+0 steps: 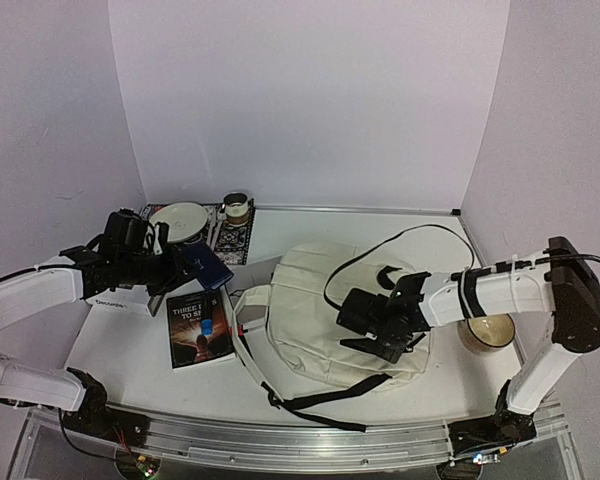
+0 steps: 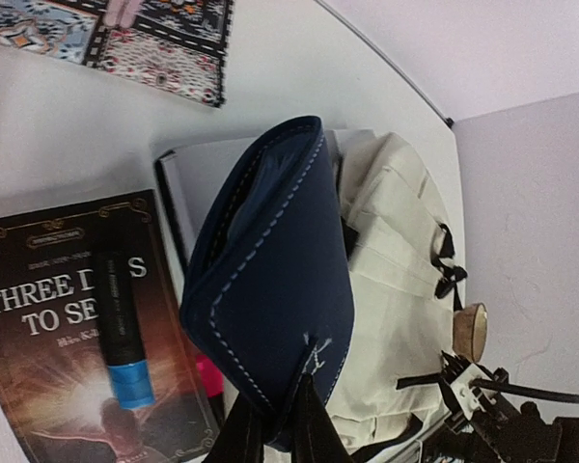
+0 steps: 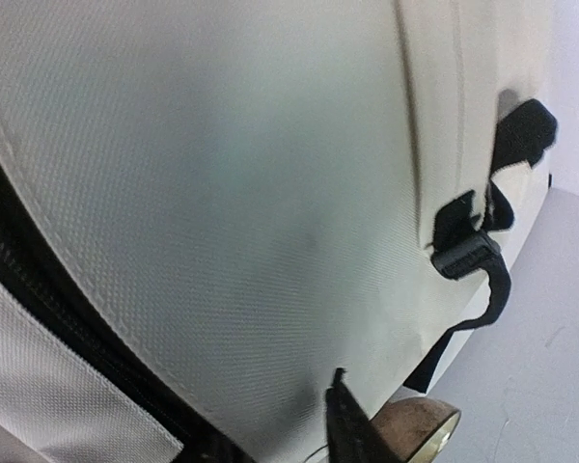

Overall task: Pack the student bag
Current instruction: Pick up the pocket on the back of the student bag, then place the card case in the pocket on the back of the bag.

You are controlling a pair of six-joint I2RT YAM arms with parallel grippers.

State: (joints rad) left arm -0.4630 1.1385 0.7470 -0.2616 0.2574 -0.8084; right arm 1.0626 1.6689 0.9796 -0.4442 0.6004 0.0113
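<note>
Bag flat in the middle, pouch up in the air

Top view: the student bag (image 1: 315, 300) lies centre-right with the right gripper (image 1: 388, 345) down on it. Left wrist: the left gripper (image 2: 280, 424) is pinched tight on a navy pouch (image 2: 270, 289) above a book (image 2: 58, 328). Right wrist: all cream fabric, so can't tell how open that one is.

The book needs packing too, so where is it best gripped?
Probably its near short edge, approached from the arms' side: the book lies flat, a marker rests on its cover, and the student bag lies close beside its right edge.
</note>
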